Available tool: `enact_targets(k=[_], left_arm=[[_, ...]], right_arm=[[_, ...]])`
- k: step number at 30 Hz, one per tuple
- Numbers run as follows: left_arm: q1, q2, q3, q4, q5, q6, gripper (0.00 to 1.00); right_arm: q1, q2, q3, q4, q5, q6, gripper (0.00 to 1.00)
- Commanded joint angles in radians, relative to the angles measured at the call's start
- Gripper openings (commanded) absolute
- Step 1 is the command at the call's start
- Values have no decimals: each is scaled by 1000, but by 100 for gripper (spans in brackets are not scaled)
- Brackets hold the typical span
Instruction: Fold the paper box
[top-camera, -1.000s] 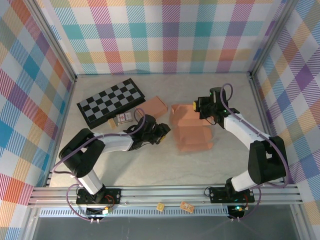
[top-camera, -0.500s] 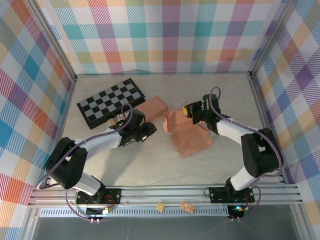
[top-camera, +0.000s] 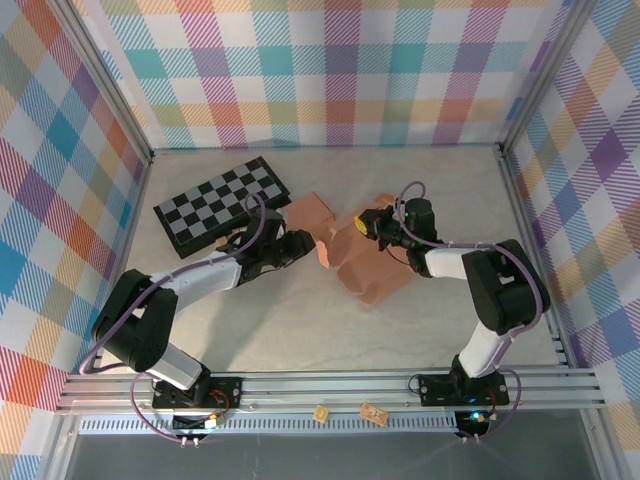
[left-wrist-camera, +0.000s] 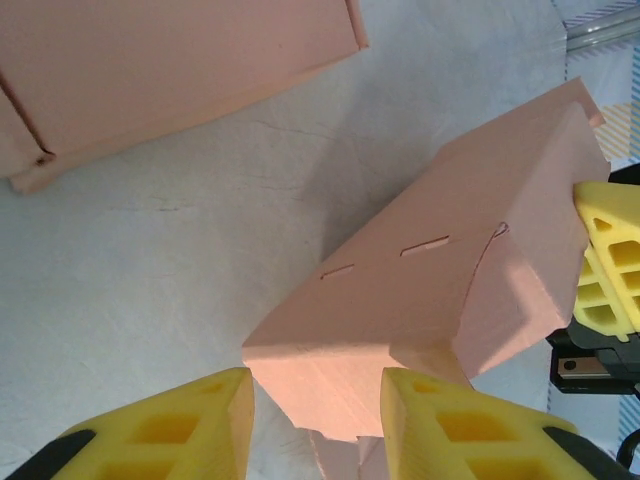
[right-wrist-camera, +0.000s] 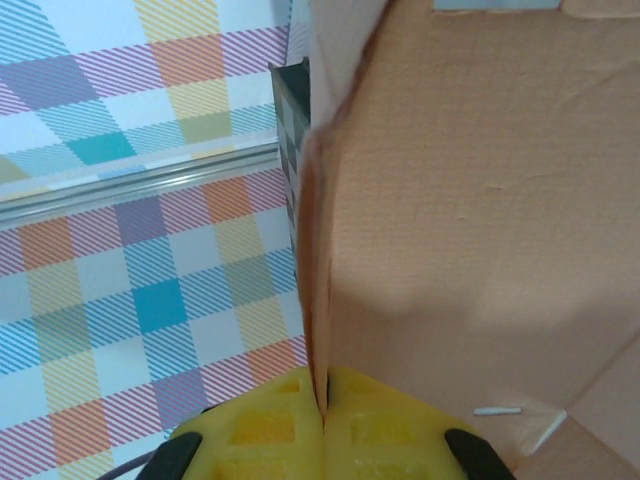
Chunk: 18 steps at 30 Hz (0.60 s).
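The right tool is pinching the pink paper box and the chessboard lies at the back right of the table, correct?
Not quite: the chessboard lies at the back left, as the top external view shows. The right tool is pinching the pink paper box.

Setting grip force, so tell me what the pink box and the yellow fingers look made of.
Pink box: thin matte card, probably paper, given sharp creases and cut slots. Yellow fingers: seemingly moulded plastic or rubber, dull, with honeycomb pockets.

Multicoloured plaid walls (top-camera: 340, 70) enclose a pale marbled counter (top-camera: 300, 330) on three sides, with silver aluminium rails (top-camera: 330, 385) running along its near edge and up the corners, under even, soft light.
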Motion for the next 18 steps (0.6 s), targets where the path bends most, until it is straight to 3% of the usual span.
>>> enact_targets(k=[1, 8, 14, 18], left_arm=[[33, -59, -3, -48, -20, 64, 38], [48, -76, -16, -126, 29, 169, 38], [38, -45, -68, -57, 84, 231, 35], [-16, -3, -53, -34, 108, 301, 35]], right_arm=[[5, 31, 22, 133, -67, -47, 0], [-4, 70, -32, 172, -122, -93, 0], [-11, 75, -52, 170, -182, -142, 0], [-17, 72, -55, 173, -210, -168, 0]])
